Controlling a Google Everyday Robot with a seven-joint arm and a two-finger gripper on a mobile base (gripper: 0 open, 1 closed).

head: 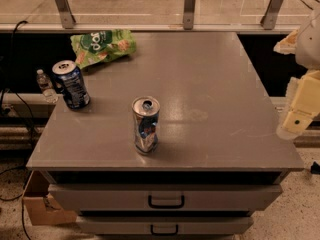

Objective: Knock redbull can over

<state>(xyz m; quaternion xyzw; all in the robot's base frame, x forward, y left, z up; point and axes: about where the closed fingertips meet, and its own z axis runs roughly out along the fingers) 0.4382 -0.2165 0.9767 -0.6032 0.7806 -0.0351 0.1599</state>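
Note:
The redbull can [145, 125] stands upright on the grey table [210, 84], left of the middle and near the front edge. It is slim, dented and silver with blue and red markings and an open silver top. My gripper [298, 115] is at the right edge of the view, beside the middle of the table's right edge, well to the right of the can and not touching it.
A wider dark blue can [71, 84] stands upright at the table's left edge. A green snack bag [102, 46] lies at the back left. A small water bottle [46, 85] stands beyond the left edge. Drawers [165, 198] sit below the tabletop. A cardboard box [42, 204] lies on the floor.

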